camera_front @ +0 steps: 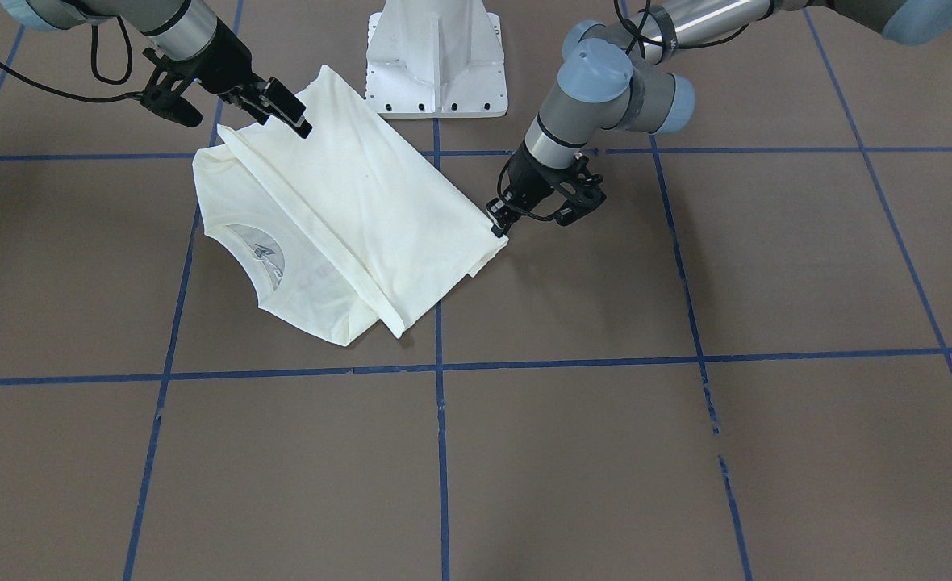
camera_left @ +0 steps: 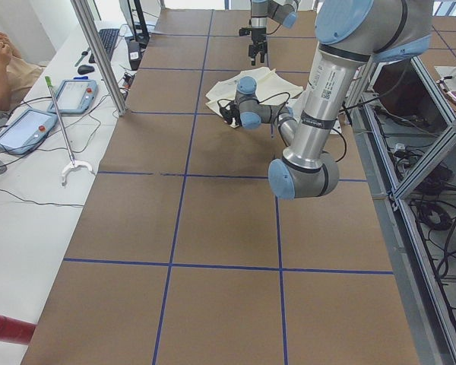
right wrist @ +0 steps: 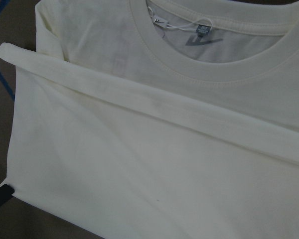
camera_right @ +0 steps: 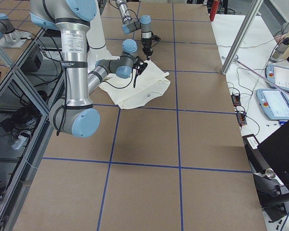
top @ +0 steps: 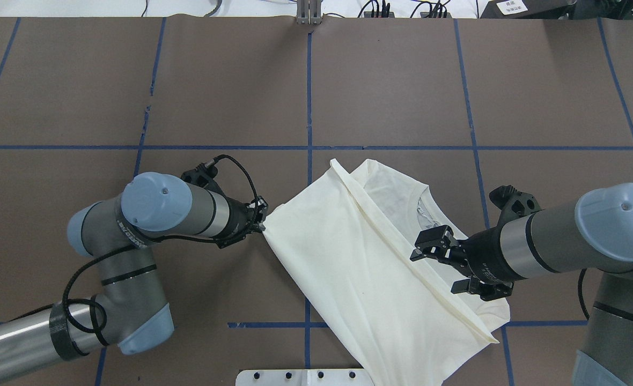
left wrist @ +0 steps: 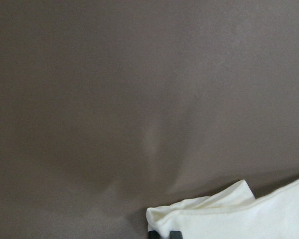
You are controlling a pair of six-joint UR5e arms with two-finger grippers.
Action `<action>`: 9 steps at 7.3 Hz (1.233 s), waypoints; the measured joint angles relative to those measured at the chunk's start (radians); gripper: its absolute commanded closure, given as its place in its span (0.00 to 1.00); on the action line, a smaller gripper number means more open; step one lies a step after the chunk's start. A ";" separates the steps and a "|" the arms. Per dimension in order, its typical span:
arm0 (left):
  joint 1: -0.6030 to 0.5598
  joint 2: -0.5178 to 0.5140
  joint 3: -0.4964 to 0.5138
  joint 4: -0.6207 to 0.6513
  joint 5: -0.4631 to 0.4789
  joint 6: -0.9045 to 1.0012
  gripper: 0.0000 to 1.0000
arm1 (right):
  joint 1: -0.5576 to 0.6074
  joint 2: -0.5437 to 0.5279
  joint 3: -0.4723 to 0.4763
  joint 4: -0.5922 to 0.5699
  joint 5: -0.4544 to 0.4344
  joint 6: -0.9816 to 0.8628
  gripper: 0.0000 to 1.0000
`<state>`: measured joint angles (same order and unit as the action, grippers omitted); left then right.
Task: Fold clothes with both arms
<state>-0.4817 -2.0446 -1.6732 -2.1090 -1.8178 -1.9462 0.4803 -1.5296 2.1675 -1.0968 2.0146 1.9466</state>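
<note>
In the overhead view's lower left and lower right, the left arm (top: 209, 214) and right arm (top: 552, 236) are silver-grey tubes with pale blue joint caps, black cables and black lettering. The white flared base (camera_front: 436, 56) between them has dark screw holes.

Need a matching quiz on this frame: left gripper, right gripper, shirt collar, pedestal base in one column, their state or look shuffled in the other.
Column 1
1. left gripper
2. right gripper
3. collar
4. pedestal base

Column 2
A. open, over the T-shirt
B. white metal with a row of bolt holes
C. shut on a corner of the T-shirt
D. ribbed, left showing beside the fold

Pairs: 1-C, 2-A, 3-D, 4-B
</note>
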 measured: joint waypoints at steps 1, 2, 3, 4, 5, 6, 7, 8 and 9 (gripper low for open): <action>-0.062 -0.003 0.015 -0.001 0.000 0.085 1.00 | -0.001 0.010 -0.002 0.000 -0.011 0.000 0.00; -0.131 -0.041 0.077 -0.007 -0.001 0.134 1.00 | -0.003 0.029 -0.002 0.001 -0.020 0.001 0.00; -0.197 -0.135 0.207 -0.025 -0.001 0.156 1.00 | -0.004 0.047 -0.005 0.002 -0.027 0.000 0.00; -0.252 -0.256 0.386 -0.081 0.000 0.176 1.00 | -0.006 0.058 -0.010 0.003 -0.029 -0.002 0.00; -0.296 -0.354 0.561 -0.166 0.004 0.206 0.81 | -0.007 0.065 -0.015 0.005 -0.030 -0.003 0.00; -0.325 -0.403 0.659 -0.226 0.007 0.235 0.53 | -0.009 0.071 -0.018 0.007 -0.031 -0.003 0.00; -0.339 -0.415 0.673 -0.248 0.005 0.253 0.52 | -0.012 0.087 -0.029 0.005 -0.032 -0.003 0.00; -0.346 -0.381 0.599 -0.244 -0.017 0.259 0.52 | -0.018 0.127 -0.069 0.001 -0.042 -0.005 0.00; -0.349 -0.297 0.458 -0.223 -0.062 0.259 0.52 | -0.032 0.188 -0.129 -0.020 -0.066 -0.013 0.00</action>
<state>-0.8311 -2.3415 -1.2152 -2.3318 -1.8798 -1.6871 0.4485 -1.3417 2.0386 -1.1164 1.9486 1.9335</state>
